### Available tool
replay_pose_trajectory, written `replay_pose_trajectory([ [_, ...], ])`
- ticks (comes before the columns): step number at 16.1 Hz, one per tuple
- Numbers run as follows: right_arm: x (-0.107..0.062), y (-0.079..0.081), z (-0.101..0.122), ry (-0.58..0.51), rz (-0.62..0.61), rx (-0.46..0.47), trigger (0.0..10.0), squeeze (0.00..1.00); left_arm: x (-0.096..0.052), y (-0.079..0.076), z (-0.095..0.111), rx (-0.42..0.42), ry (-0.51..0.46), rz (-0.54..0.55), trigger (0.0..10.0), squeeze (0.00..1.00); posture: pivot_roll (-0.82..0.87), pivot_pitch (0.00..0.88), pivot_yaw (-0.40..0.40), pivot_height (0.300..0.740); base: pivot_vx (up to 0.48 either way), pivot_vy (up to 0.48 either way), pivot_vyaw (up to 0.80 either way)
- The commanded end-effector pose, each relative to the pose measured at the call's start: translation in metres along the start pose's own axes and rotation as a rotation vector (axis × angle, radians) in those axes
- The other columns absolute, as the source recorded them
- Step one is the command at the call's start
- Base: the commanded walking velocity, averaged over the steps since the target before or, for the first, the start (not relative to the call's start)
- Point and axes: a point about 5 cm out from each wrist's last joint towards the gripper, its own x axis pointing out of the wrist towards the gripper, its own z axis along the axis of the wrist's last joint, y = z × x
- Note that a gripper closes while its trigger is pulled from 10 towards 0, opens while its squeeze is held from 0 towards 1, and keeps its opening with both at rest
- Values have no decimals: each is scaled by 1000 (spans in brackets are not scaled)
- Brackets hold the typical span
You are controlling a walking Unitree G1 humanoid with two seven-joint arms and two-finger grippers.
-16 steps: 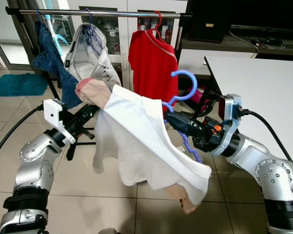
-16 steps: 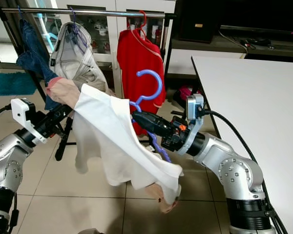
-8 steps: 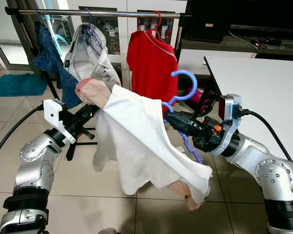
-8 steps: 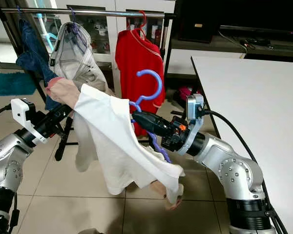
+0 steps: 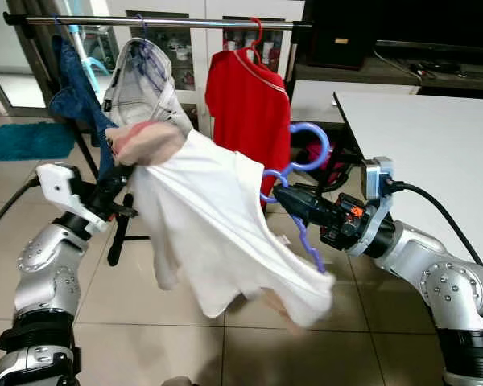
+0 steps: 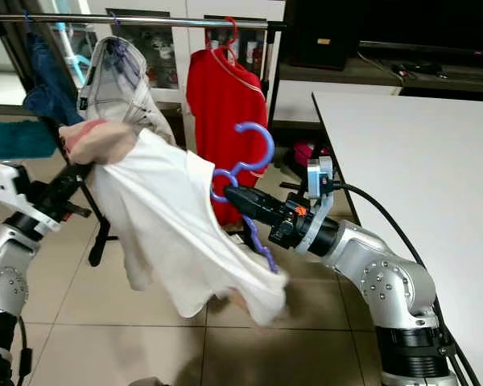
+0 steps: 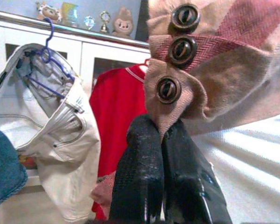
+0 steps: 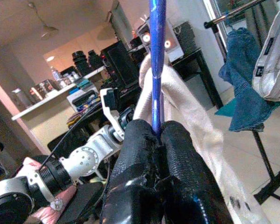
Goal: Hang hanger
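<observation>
Blue hanger pinched by right gripper fingers; left gripper fingers pinch white garment's buttoned cuff.

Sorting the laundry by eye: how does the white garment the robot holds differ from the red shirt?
The white garment is stretched slantwise between both grippers, on a blue hanger off the rail; the red shirt hangs straight from the rail on a red hanger. The white one has tan, buttoned trim; the red one looks plain. Both are on hangers.

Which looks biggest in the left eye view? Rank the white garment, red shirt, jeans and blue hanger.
1. White garment, though it is nearest the camera.
2. Red shirt.
3. Jeans.
4. Blue hanger, mostly hidden by the white garment.
</observation>
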Motion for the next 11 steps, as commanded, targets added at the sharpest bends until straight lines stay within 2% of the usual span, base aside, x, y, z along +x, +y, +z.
replay_pose_trajectory([
  [1,-1,0,4,-12,-3,-20,10000,0,-3,4,0,2,2,28,0,0,-73,0,13,740,0,0,0],
  [5,-1,-1,3,1,-8,-30,10000,0,-2,1,-2,6,10,23,0,0,-75,0,13,740,0,0,0],
  [7,-1,-4,4,11,-46,-46,10000,0,-2,-1,-3,41,35,1,0,0,-76,0,13,740,0,0,0],
  [11,-3,-13,21,-100,-131,-73,10000,0,-4,-7,-20,113,166,-53,0,0,-80,0,14,740,0,0,0],
])
